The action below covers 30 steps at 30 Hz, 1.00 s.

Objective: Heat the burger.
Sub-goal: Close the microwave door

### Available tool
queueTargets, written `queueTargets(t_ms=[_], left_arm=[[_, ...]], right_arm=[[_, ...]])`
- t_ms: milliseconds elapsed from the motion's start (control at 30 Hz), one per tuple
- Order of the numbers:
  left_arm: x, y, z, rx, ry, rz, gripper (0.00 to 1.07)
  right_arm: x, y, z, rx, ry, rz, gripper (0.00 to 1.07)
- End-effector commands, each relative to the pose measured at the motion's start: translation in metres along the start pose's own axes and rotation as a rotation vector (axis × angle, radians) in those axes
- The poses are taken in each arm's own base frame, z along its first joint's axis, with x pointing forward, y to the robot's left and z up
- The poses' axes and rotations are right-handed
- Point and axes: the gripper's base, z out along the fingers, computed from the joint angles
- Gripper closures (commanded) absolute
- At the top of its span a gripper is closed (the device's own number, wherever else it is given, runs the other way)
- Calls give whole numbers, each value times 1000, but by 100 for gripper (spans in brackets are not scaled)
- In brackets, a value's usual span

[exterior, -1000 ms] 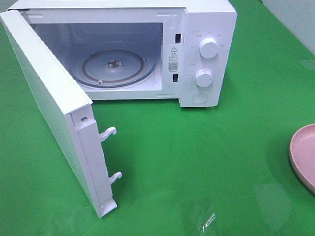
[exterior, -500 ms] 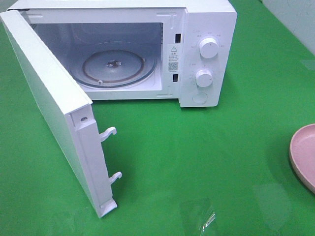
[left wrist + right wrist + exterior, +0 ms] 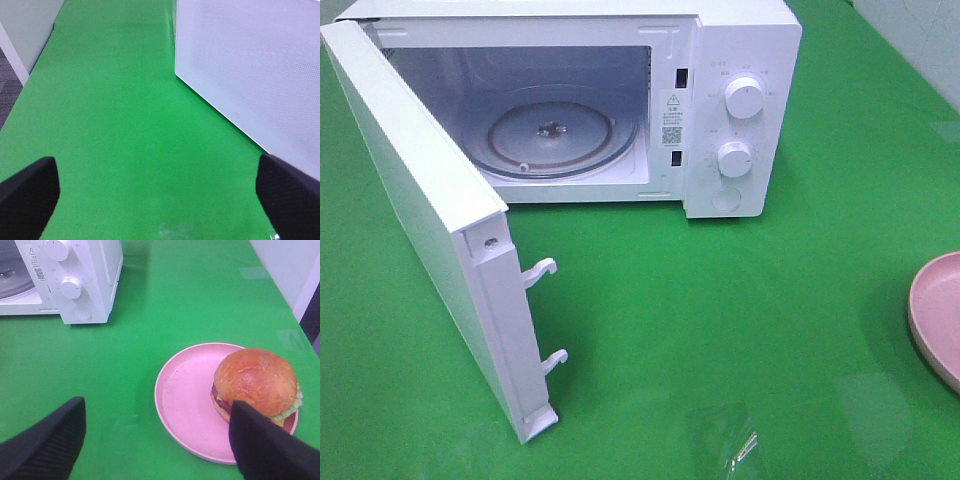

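The burger [image 3: 255, 382], with a glossy brown bun, lettuce and cheese, sits on one side of a pink plate [image 3: 187, 405] in the right wrist view. My right gripper [image 3: 157, 445] is open above the table just short of the plate, and one finger [image 3: 270, 447] overlaps the plate's near rim. Only the plate's edge [image 3: 935, 315] shows in the high view; the burger is out of that view. The white microwave [image 3: 740, 100] stands with its door [image 3: 430, 220] swung wide open and its glass turntable [image 3: 550, 135] bare. My left gripper [image 3: 157, 192] is open over green cloth beside the door [image 3: 250, 75].
The green cloth [image 3: 720, 330] covers the table. The microwave's two knobs [image 3: 744, 98] face forward. A small piece of clear wrapping [image 3: 740, 450] lies near the front edge. The table's side edge and the floor [image 3: 10, 95] show in the left wrist view.
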Motion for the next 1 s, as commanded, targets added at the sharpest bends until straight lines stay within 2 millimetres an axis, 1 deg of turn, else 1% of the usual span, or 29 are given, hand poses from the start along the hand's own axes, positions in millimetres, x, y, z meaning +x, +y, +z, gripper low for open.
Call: queueTargets(t_ms=[33,133,200,267,300,333,433,467,500,533,567,600,633,667,700,733,767,800,833,867,900,933,967,1000], left_arm=[[2,0,-2,-3,-11,-9,7],[1,0,-1,-3,-12,-9,7],[-1,0,-3,-3,-16,-9,7],[-9,0,-4,-7,-34,-9,7],[-9,0,-4,-7,-34,-9,7],[-16,1,-3,-10,-58,-8,8],[-21,1,0,-12,-77,-9,11],[-26,2,4,-13,-87,-12,17],[-26,2,4,-13,-87,-12,17],[-30,2,8,-14,-83,-13,24],[-30,2,8,-14,-83,-13,24],[-34,3,14,-15,-70,-15,33],[-36,3,17,-15,-65,-15,39],[-36,3,17,-15,-65,-15,39],[-41,4,23,-16,-60,-17,50],[-41,4,23,-16,-60,-17,50],[-45,5,29,-17,-61,-19,60],[-45,5,29,-17,-61,-19,60],[-50,5,36,-19,-65,-20,72],[-50,5,36,-19,-65,-20,72],[-55,6,45,-21,-66,-22,89],[-55,6,45,-21,-66,-22,89],[-57,7,52,-23,-63,-24,98],[-57,7,52,-23,-63,-24,98]], right_arm=[[1,-1,-4,8,-38,3,32],[1,-1,-4,8,-38,3,32],[1,-1,-4,8,-38,3,32],[1,-1,-4,8,-38,2,32],[1,-1,-4,8,-38,2,32],[1,-1,-4,8,-38,2,32],[1,-1,-4,8,-38,2,32],[1,-1,-4,8,-38,2,32],[1,-1,-4,8,-38,2,32],[1,-1,-4,8,-38,2,32],[1,-1,-4,8,-38,2,32],[1,-1,-4,8,-38,2,32],[1,-1,-4,8,-38,2,32],[1,-1,-4,8,-38,2,32],[1,-1,-4,8,-38,2,32],[1,-1,-4,8,-38,2,32],[1,-1,-4,8,-38,2,32],[1,-1,-4,8,-38,2,32],[1,-1,-4,8,-38,2,32],[1,-1,-4,8,-38,2,32],[1,-1,-4,8,-38,2,32],[1,-1,-4,8,-38,2,32],[1,-1,-4,8,-38,2,32],[1,-1,-4,8,-38,2,32]])
